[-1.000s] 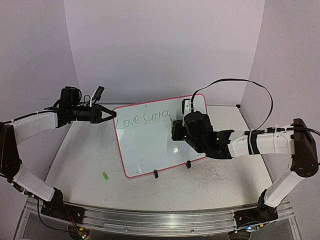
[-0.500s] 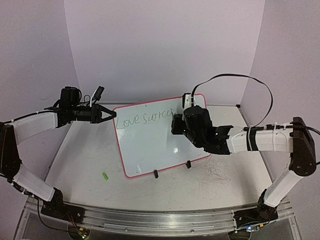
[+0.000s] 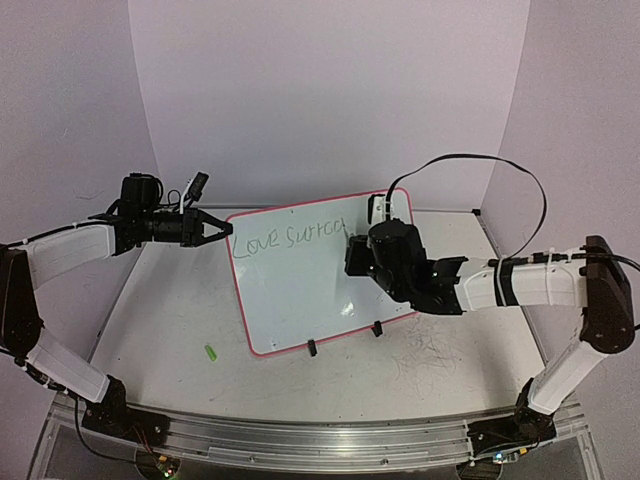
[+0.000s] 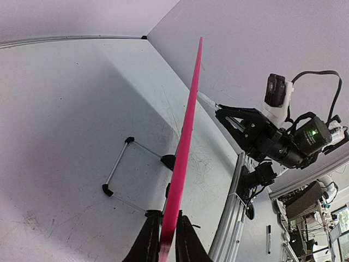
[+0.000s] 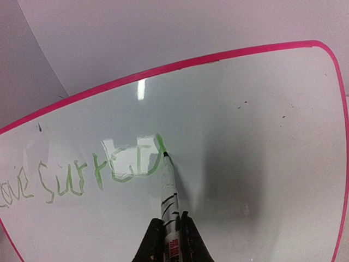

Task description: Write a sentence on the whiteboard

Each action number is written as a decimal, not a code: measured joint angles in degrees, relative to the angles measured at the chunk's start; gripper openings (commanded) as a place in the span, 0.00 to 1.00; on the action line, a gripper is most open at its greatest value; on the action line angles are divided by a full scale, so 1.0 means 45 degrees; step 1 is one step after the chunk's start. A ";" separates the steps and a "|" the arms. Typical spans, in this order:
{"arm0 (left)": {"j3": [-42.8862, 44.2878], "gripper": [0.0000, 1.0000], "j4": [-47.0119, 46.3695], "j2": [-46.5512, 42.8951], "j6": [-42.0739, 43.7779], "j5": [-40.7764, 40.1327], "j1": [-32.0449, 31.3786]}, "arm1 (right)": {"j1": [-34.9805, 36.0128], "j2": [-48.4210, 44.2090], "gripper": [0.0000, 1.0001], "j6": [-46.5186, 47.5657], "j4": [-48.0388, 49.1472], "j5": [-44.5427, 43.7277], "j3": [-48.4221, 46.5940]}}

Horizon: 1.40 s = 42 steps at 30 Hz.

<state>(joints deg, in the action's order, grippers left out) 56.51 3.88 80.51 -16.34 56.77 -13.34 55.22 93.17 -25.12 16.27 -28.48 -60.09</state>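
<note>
Green lettering, the sentence (image 3: pixel 290 239), runs in one line along the 12 o'clock edge of the whiteboard (image 3: pixel 300 295); it reads "Love", then a second word starting "Su" whose last letters are hard to read. The whiteboard stands tilted at the middle of the bench (image 3: pixel 165 320), propped on two black clip feet (image 3: pixel 311 347) at its 6 o'clock edge. At the 3 o'clock end of the lettering a marker (image 5: pixel 168 185) touches the board with its tip, clamped tight in the right pincer (image 5: pixel 168 240). The left pincer (image 4: pixel 166 240) is closed on the pink rim near the board's 10 o'clock corner. A small green piece (image 3: pixel 211 352) lies on the bench at the board's 8 o'clock.
</note>
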 measured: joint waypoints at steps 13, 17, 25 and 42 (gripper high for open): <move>0.0000 0.12 0.0005 0.0000 0.0000 0.0010 0.0000 | 0.0042 -0.0762 0.00 -0.0037 -0.0490 0.0012 0.0284; 0.0000 0.12 0.0007 0.0000 0.0000 0.0010 0.0000 | -0.0014 -0.0828 0.00 0.0127 -0.0484 0.0098 0.0275; 0.0000 0.12 0.0007 0.0000 0.0000 0.0010 0.0000 | -0.0229 -0.0763 0.00 0.0398 -0.0423 0.0212 0.0065; 0.0000 0.12 0.0005 0.0000 0.0000 0.0010 0.0000 | -0.0432 -0.0273 0.00 0.0596 -0.0126 0.0294 -0.0269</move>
<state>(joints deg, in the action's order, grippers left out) 56.51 3.90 80.51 -16.34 56.82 -13.34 53.28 91.94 -22.44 15.70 -27.16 -61.30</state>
